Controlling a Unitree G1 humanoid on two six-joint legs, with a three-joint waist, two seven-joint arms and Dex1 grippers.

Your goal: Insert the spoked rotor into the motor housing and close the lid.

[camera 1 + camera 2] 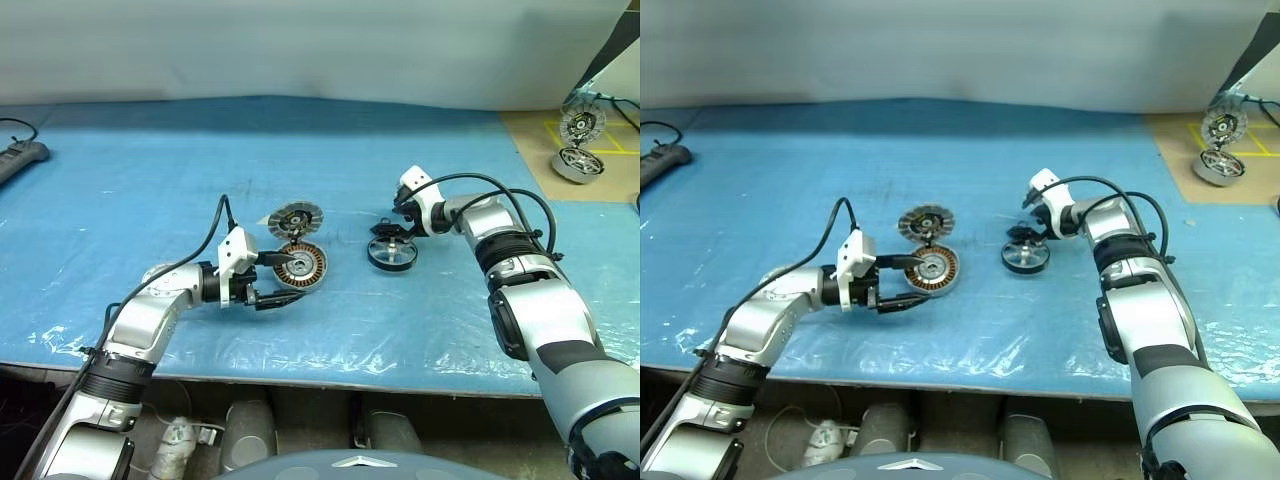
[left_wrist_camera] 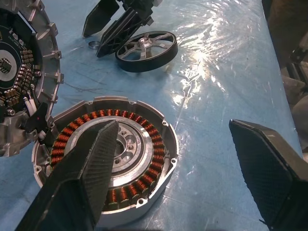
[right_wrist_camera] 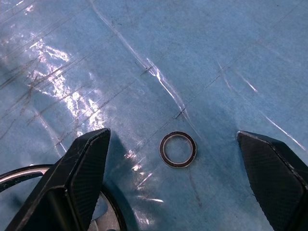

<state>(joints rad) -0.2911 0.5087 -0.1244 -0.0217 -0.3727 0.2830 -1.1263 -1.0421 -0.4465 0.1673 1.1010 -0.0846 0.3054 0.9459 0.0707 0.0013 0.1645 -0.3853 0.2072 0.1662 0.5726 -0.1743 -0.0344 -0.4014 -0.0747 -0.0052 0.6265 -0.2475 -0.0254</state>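
Note:
The motor housing, a silver cup with copper windings, lies on the blue sheet at centre. My left gripper is open at it, one finger over its hub, the other beyond its near rim. The ribbed lid leans just behind the housing. The spoked rotor, dark-rimmed, lies flat to the right. My right gripper hangs open just behind and above the rotor, holding nothing. Between its fingers, on the sheet, lies a small dark ring.
A brown board at the far right carries another housing and a ribbed disc. A black power strip lies at the far left. The table's front edge runs just below both arms.

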